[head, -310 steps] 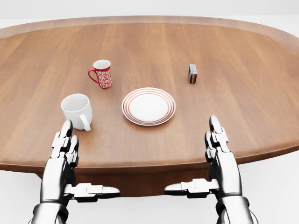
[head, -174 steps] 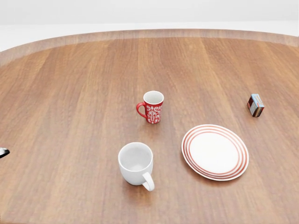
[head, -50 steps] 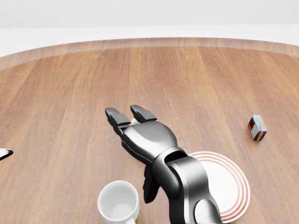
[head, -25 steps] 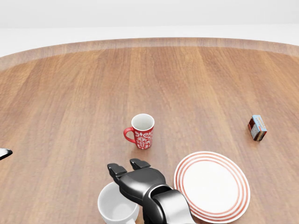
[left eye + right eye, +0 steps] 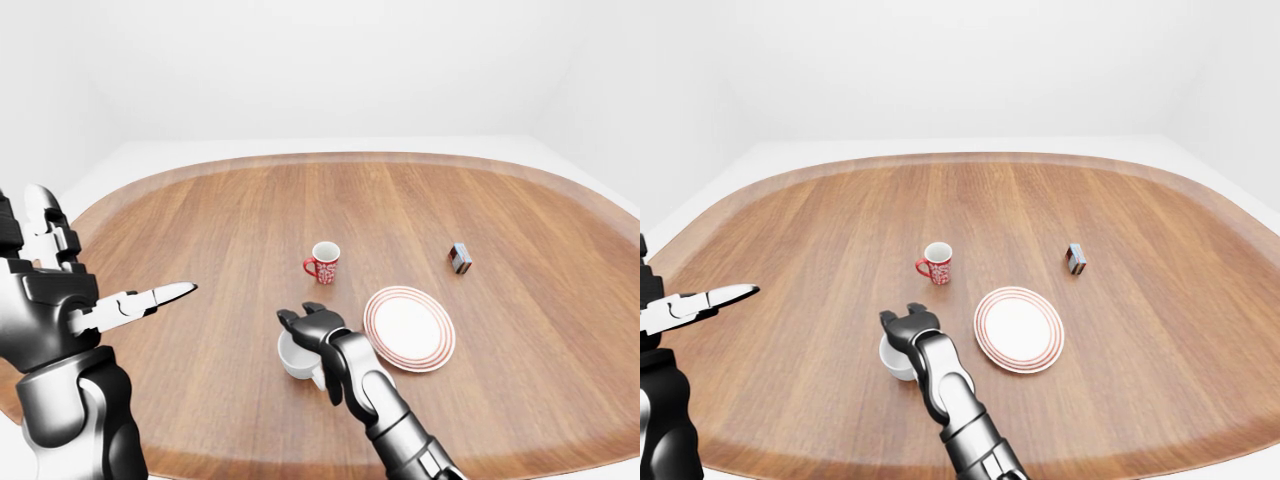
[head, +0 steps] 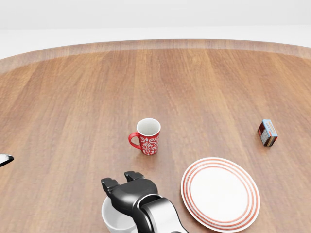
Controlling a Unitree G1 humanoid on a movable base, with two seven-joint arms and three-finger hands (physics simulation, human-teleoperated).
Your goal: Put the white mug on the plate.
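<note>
The white mug [image 5: 293, 360] stands upright on the wooden table [image 6: 204, 82], left of the red-ringed plate [image 6: 220, 192], near the bottom of the head view. My right hand [image 6: 121, 180] lies over the mug from above. Its fingers [image 6: 110, 184] stretch across the mouth to the far rim, and the thumb is hidden. Only part of the mug's rim and side [image 6: 111, 219] shows under the hand. The plate holds nothing. My left hand [image 5: 100, 265] is raised at the left of the left-eye view, fingers spread, away from everything.
A red patterned mug [image 6: 148, 137] stands just above the white mug and plate in the head view. A small box [image 6: 267, 132] sits at the right. The table's rounded edge [image 5: 150, 440] runs close along the bottom of the eye views.
Over the last second my right hand pulled back from over the red mug and came down left onto the white mug. Earlier the camera moved in closer over the table.
</note>
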